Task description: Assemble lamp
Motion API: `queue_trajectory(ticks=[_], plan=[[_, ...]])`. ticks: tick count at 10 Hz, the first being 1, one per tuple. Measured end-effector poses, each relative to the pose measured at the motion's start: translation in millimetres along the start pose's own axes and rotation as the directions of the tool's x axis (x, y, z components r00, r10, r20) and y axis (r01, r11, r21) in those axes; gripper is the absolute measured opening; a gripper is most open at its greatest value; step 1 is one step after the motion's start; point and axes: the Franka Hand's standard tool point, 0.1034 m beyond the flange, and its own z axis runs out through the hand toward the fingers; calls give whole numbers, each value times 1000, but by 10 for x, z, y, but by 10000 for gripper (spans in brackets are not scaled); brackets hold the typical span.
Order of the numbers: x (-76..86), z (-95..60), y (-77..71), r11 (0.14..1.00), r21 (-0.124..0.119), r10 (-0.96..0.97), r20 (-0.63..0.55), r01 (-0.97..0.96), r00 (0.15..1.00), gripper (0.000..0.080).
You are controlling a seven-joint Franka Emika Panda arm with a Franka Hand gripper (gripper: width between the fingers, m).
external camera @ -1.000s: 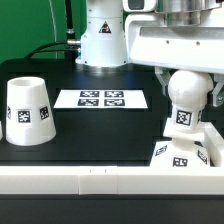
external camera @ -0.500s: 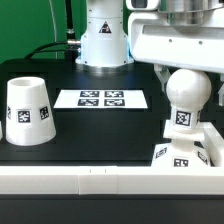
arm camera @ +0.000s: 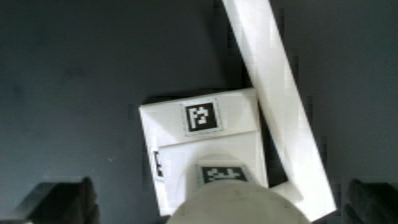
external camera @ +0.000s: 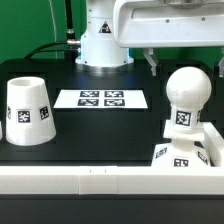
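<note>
The rounded white bulb (external camera: pixel 186 97) stands upright on the flat square base (external camera: pixel 180 155) at the exterior view's right, against the front wall. My gripper (external camera: pixel 185 64) is open just above the bulb, one finger on each side of its top, touching nothing. In the wrist view the bulb's dome (arm camera: pixel 231 205) shows between my dark fingers (arm camera: pixel 63 200), with the tagged base (arm camera: pixel 205 125) under it. The tapered shade (external camera: pixel 28 110) stands mouth down at the exterior view's left, far from the gripper.
The marker board (external camera: pixel 100 99) lies flat in the middle of the black table. A white wall (external camera: pixel 80 185) runs along the table's front edge and shows in the wrist view (arm camera: pixel 276 90) beside the base. The robot's base (external camera: pixel 103 40) stands behind.
My gripper has let go of the bulb and risen above it. The bulb stays upright on the base.
</note>
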Motion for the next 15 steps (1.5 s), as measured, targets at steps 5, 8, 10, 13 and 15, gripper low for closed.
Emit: queue_trajectory(ticks=[5, 8, 10, 13, 15], plan=[[-2, 16, 3, 1000, -1, -7, 2, 7, 1000, 698], [-152, 54, 464, 982, -28, -188, 14, 188, 982, 698], [-118, 25, 897, 961, -33, -274, 10, 274, 962, 698], [38, -70, 1215, 957, -34, -290, 1, 289, 957, 698], [33, -61, 1207, 956, -34, -293, 3, 293, 956, 698]])
